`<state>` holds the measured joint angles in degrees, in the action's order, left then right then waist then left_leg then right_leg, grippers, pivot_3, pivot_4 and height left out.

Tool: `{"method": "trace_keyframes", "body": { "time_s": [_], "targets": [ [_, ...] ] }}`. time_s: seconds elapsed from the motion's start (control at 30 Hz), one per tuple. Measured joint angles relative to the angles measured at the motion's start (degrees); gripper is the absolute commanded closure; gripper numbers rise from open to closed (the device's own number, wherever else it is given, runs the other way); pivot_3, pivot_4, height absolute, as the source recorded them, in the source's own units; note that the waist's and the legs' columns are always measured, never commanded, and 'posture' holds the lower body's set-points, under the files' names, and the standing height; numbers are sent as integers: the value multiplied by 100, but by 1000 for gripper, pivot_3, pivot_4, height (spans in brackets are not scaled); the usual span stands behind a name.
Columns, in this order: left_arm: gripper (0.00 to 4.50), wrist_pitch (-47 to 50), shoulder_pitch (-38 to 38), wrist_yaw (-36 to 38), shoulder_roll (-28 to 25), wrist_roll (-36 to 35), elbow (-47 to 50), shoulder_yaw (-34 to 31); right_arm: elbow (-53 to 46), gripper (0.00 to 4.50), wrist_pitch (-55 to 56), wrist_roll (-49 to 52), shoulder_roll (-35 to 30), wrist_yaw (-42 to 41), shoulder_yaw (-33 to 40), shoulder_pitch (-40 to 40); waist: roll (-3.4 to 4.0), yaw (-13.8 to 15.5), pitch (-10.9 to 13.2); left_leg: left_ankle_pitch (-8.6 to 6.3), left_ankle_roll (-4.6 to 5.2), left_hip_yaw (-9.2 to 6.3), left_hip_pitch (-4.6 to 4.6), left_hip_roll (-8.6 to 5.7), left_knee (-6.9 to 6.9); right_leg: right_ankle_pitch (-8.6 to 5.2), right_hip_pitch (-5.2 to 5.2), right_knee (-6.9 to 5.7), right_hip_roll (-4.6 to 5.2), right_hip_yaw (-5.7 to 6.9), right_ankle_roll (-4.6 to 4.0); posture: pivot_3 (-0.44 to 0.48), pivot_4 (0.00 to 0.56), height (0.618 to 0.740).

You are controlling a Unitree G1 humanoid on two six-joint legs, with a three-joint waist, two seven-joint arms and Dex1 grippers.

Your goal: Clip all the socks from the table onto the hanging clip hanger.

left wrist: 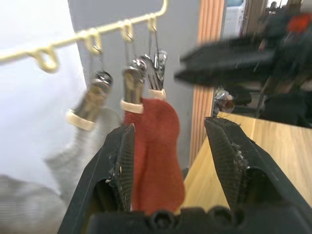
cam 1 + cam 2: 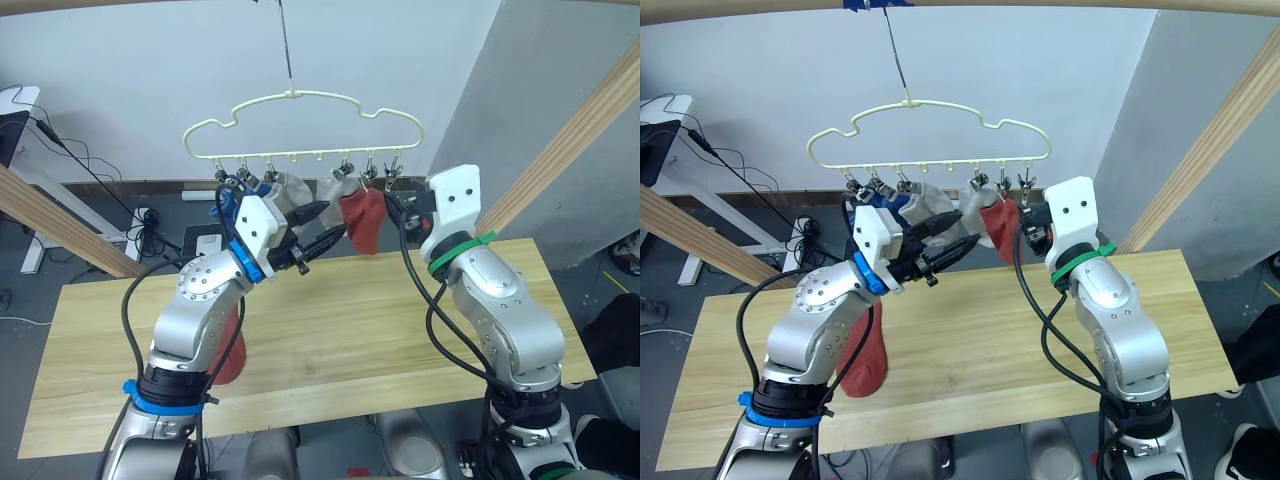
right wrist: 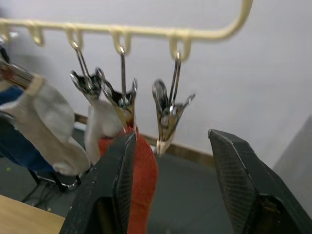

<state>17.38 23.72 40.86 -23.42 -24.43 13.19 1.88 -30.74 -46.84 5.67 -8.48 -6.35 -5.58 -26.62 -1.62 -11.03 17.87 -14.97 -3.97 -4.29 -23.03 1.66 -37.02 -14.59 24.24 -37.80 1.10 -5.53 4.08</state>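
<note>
Head views first: the hanger (image 2: 300,128) hangs from a dark cord above the far edge of the table (image 2: 330,330), with open air on both sides between the slanted wooden poles (image 2: 570,140). Clipped along its bar are a blue sock (image 2: 902,203), two grey socks (image 2: 932,205) and a red sock (image 2: 362,218). The left gripper (image 2: 325,228) is raised just under the bar, its black fingers spread, tips close to that red sock. The right gripper (image 2: 1032,222) sits at the bar's right end; from here its fingers are mostly hidden behind the white wrist housing. A second red sock (image 2: 865,350) lies on the table, half covered by the left arm. The planks to the right are bare wood.

Left wrist view: the fingers (image 1: 119,165) stand wide apart, the red sock (image 1: 156,146) hanging between them and nearer one finger, a grey sock (image 1: 73,156) beside it. The clips (image 1: 131,87) are blurred, so which one bites the red sock is hard to say. The other gripper shows as a dark blur.

Right wrist view: fingers (image 3: 117,185) parted and holding nothing. One bare clip (image 3: 167,114) dangles between them, with the red sock (image 3: 141,180) partly hidden behind one finger.
</note>
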Motion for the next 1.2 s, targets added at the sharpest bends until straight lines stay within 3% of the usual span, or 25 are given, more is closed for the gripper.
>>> {"method": "trace_keyframes", "body": {
  "time_s": [0.5, 1.2],
  "targets": [
    [1989, -13, 70, -7, -10, 208, -37, 12, 1098, 2060, 574, -228, 120, 251, 57, -591, 0, 8, 0, 0, 0, 2, 0, 0, 1, 1, 1, 1, 1, 0, -2, -217, 293, 740],
    [1989, -172, 85, -5, 82, 449, -187, 120, 1307, 2060, 500, 20, 715, 519, 540, -910, 0, 5, 0, 0, 0, 0, 0, 0, -1, 2, 3, -11, 3, 0, -3, -217, 291, 740]
  ]
}}
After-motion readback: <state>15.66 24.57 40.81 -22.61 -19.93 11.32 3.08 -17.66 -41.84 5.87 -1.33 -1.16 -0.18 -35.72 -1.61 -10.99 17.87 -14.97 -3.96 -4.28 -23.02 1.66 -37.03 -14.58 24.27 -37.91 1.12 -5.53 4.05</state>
